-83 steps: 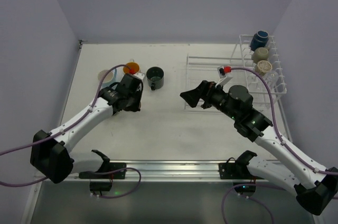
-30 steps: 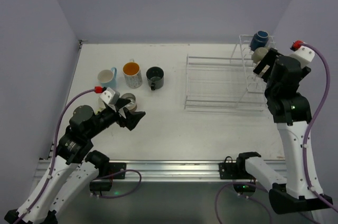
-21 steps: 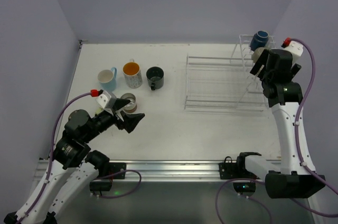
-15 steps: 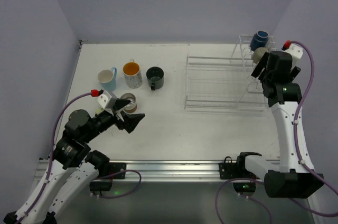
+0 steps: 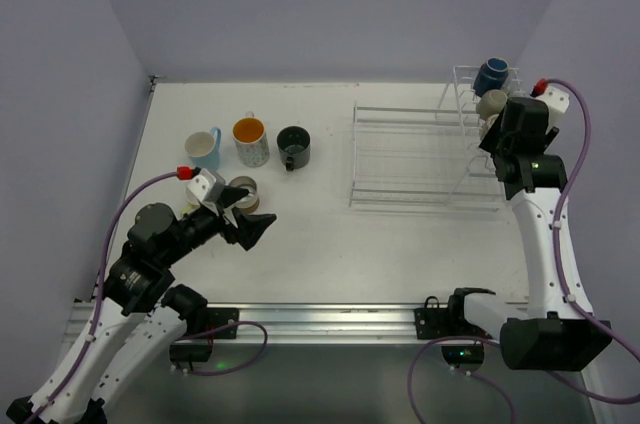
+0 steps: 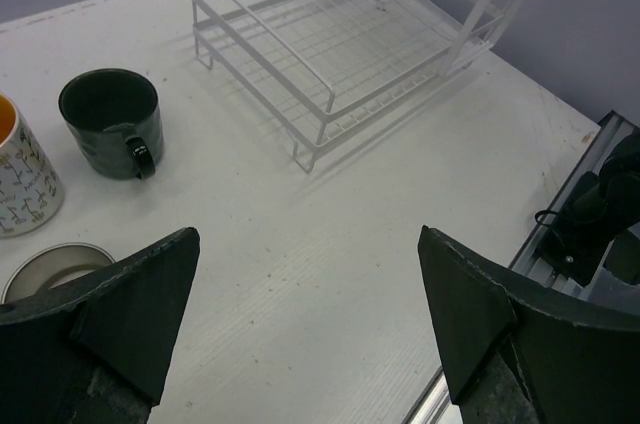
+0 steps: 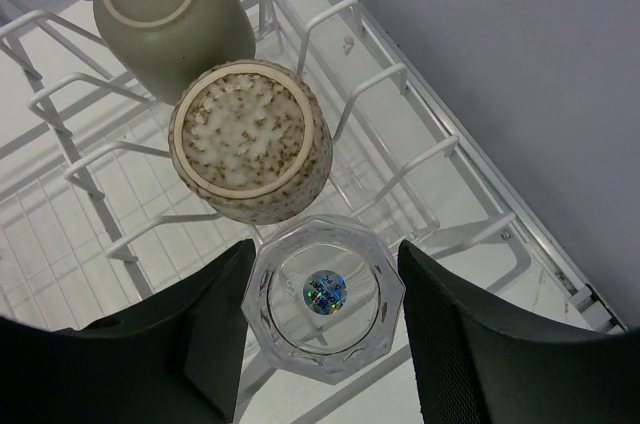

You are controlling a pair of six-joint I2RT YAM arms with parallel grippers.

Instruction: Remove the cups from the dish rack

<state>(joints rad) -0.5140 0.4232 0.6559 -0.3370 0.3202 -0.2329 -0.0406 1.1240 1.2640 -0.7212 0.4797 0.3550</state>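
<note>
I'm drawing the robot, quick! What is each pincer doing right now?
Left pincer: open, holding nothing.
Right pincer: closed on the clear glass cup.

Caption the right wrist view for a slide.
Right tool grips glass in rack, beside speckled cup and green cup.

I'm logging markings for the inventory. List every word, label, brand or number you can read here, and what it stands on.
No text can be read.
On the clear glass cup, a small shiny sticker at its base: too small to read.
On the white patterned mug: small drawn motifs, no letters.
</note>
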